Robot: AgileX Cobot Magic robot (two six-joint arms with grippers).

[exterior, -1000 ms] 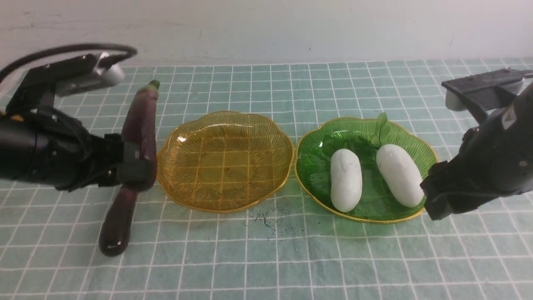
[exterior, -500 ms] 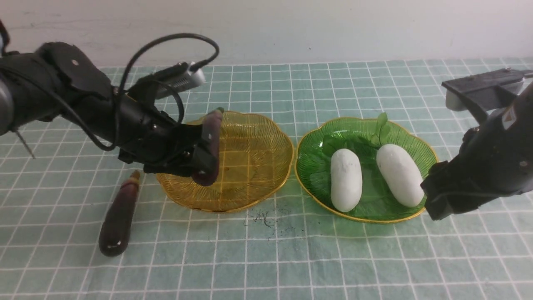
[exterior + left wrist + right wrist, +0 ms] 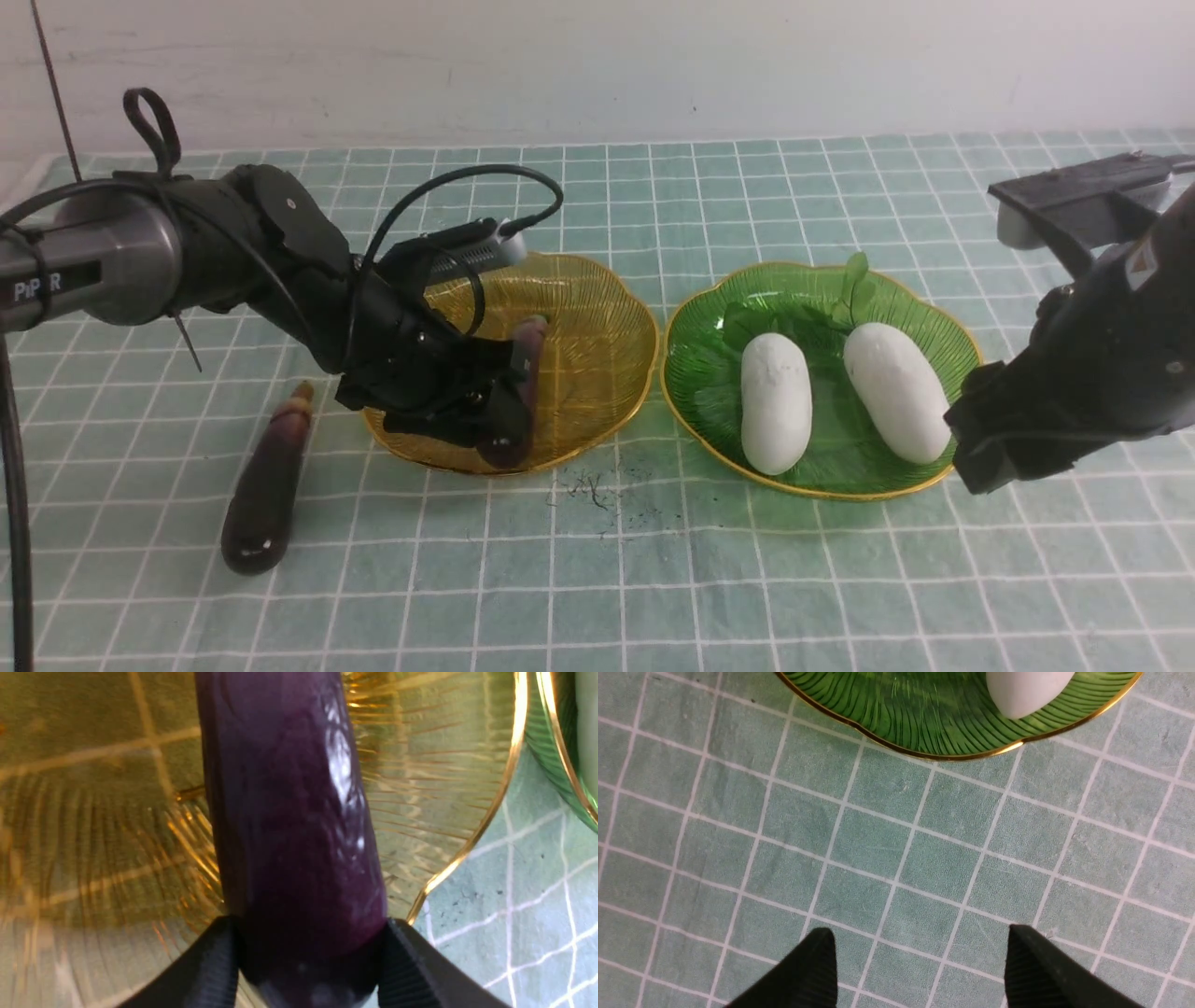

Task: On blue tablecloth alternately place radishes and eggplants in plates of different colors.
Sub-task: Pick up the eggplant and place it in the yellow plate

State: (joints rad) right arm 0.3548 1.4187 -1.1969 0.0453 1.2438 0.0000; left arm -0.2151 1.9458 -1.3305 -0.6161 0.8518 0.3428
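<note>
— So, which step are we on?

— We judge it to be the placing of the first eggplant. Our left gripper (image 3: 509, 401) is clamped on one eggplant (image 3: 289, 835) near its rounded end. It hangs tilted over the amber plate (image 3: 607, 308), stem end toward the far side.

— Is it down yet?

— We cannot tell whether it touches the dish. In the left wrist view the ribbed floor looks close beneath it, and the gripped end sits near the front rim.

— And everything else?

— Both radishes (image 3: 776, 403) lie side by side in the green plate (image 3: 700, 373), leaves toward the wall. The other eggplant (image 3: 266, 485) lies on the blue tablecloth (image 3: 747, 579), outside the amber plate on its left. Our right gripper (image 3: 920, 952) hangs empty with its jaws apart over bare cloth, just in front of the green plate.

— What does the next move call for?

— We think we should lower the eggplant until it lies along the plate's floor, then part the jaws. It is glossy and round and may roll, so we would set it well inside the scalloped edge. After that, the eggplant on the cloth is left for us to fetch.
</note>
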